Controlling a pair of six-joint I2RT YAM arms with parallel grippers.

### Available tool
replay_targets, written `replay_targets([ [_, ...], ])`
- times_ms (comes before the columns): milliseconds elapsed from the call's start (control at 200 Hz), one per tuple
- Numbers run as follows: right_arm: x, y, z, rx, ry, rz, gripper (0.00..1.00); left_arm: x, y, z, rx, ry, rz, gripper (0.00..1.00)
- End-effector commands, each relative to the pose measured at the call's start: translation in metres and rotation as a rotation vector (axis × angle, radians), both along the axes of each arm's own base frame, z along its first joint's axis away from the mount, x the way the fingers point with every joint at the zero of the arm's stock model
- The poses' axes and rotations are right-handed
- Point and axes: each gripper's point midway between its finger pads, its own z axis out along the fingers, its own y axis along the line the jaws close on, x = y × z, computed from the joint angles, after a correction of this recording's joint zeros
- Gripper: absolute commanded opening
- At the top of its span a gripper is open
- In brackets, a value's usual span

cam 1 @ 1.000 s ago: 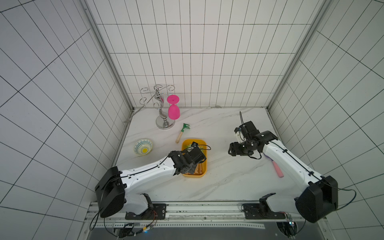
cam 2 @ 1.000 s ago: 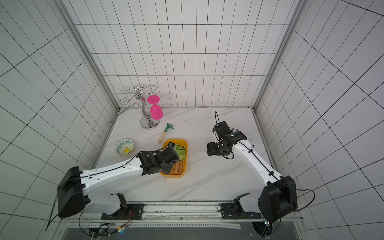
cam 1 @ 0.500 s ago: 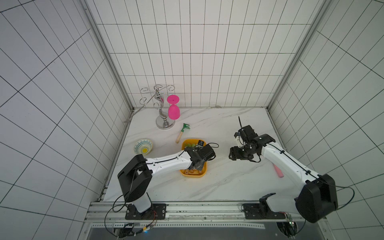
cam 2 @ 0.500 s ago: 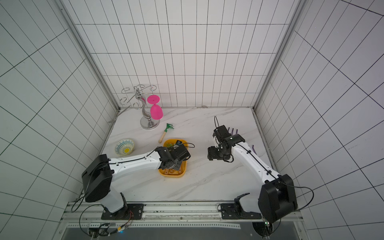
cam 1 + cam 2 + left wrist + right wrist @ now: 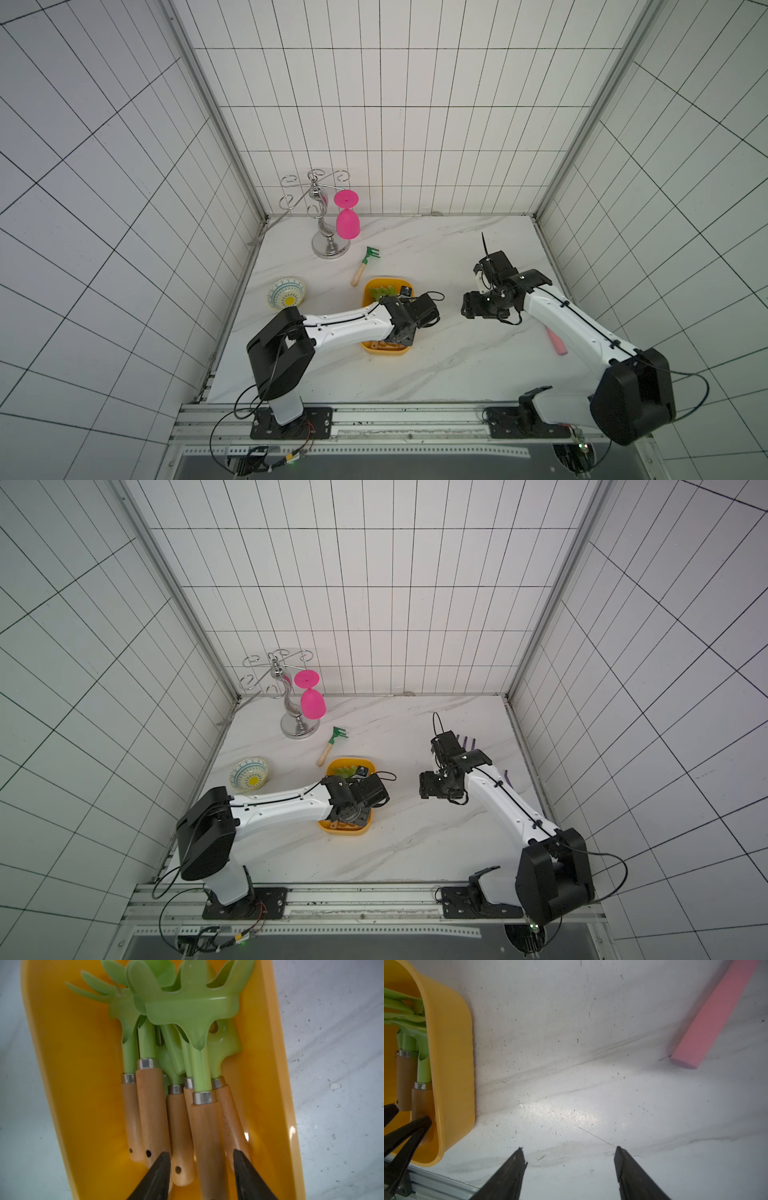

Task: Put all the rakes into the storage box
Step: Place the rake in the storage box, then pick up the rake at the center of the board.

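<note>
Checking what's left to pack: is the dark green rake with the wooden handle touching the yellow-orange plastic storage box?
Apart. In both top views the rake lies on the table, marble showing between its handle and the box.

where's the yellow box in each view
Top views: the box sits mid-table, partly under the left arm.
Left wrist: fills the frame, rakes inside.
Right wrist: at one frame edge.
Shared landmark: the light green rake heads.

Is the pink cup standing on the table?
No, in both top views the pink cup hangs upside down from the silver rack, its bowl clear of the table.
</note>
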Motion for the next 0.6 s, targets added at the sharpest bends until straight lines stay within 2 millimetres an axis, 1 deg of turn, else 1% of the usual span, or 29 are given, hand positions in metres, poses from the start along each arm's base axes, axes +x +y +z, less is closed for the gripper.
replay_targets([
  [0, 0.007, -0.007, -0.001, -0.008, -0.001, -0.031, 0.71, -0.008, 0.0, 0.02, -0.059, 0.004, 0.006, 0.6],
  [95, 0.013, -0.016, 0.0, -0.019, -0.014, -0.06, 0.71, -0.01, 0.004, 0.039, -0.093, -0.019, 0.005, 0.65],
  [190, 0.026, -0.034, 0.003, -0.046, -0.042, -0.126, 0.71, -0.007, 0.009, 0.06, -0.127, -0.07, 0.005, 0.68],
  [230, 0.032, -0.043, 0.002, -0.061, -0.044, -0.161, 0.71, -0.003, 0.012, 0.071, -0.138, -0.103, -0.001, 0.69],
  [295, 0.045, -0.057, 0.001, -0.087, -0.048, -0.214, 0.71, 0.007, 0.02, 0.088, -0.138, -0.163, -0.008, 0.74],
  [370, 0.06, -0.071, -0.003, -0.109, -0.052, -0.267, 0.71, 0.02, 0.031, 0.103, -0.141, -0.209, -0.01, 0.75],
  [490, 0.082, -0.091, -0.015, -0.138, -0.029, -0.337, 0.7, 0.039, 0.052, 0.116, -0.168, -0.235, 0.012, 0.77],
  [595, 0.099, -0.104, -0.029, -0.145, 0.008, -0.379, 0.68, 0.051, 0.061, 0.122, -0.213, -0.251, 0.018, 0.77],
])
